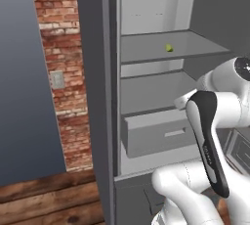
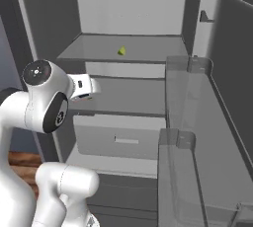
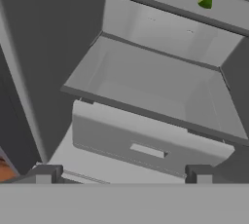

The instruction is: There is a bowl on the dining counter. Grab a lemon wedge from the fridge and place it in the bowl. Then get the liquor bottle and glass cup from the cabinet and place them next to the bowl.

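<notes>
The fridge (image 1: 146,97) stands open, its door swung to the right with clear bins (image 2: 190,137) on the inside. Inside are light grey shelves, and below them a closed grey drawer (image 2: 121,139) with a flat handle. The white arm reaches toward the fridge interior at the height of the middle shelf (image 3: 146,84). The pincer (image 3: 121,173) is spread wide and grips nothing, its two tips facing the drawer front. The small yellow-green lemon wedge (image 1: 169,48) lies on the upper shelf (image 2: 133,51), near its middle, well apart from the pincer.
</notes>
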Robot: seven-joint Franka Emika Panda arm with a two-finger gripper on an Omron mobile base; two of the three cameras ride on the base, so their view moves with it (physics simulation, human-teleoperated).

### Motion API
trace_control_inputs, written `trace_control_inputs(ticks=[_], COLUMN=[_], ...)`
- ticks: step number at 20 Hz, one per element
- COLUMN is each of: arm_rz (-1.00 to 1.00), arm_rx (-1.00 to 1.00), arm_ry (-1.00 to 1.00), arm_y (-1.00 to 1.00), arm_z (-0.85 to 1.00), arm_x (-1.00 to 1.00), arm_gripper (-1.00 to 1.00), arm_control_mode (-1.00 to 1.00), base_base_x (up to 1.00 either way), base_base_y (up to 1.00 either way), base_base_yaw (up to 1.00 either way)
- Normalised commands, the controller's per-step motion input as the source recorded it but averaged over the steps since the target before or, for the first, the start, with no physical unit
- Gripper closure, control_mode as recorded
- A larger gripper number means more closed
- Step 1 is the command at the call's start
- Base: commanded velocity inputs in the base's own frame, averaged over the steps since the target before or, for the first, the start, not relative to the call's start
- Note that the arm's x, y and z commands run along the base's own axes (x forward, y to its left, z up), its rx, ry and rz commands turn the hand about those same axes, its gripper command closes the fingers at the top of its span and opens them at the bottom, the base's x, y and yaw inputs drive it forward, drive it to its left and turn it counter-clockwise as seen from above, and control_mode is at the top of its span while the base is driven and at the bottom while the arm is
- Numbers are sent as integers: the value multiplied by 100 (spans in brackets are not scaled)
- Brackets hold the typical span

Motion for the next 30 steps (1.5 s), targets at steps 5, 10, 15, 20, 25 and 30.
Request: trace_control_inputs(ticks=[5, 10, 15, 20, 25, 30], arm_rz=[4, 12, 8, 0, 0, 0], arm_rx=[0, 0, 0, 0, 0, 0], arm_ry=[-5, -23, -14, -4, 0, 0], arm_y=[-3, -8, -9, 0, -6, -11], arm_z=[4, 54, 70, 47, 18, 10], arm_x=[1, -2, -1, 0, 1, 0], arm_gripper=[-100, -100, -100, -100, -100, -100], arm_control_mode=[-100, -100, -100, -100, -100, -100], base_base_x=[28, 0, 0, 0, 0, 0], base_base_y=[-11, 0, 0, 0, 0, 0], base_base_yaw=[15, 0, 0, 0, 0, 0])
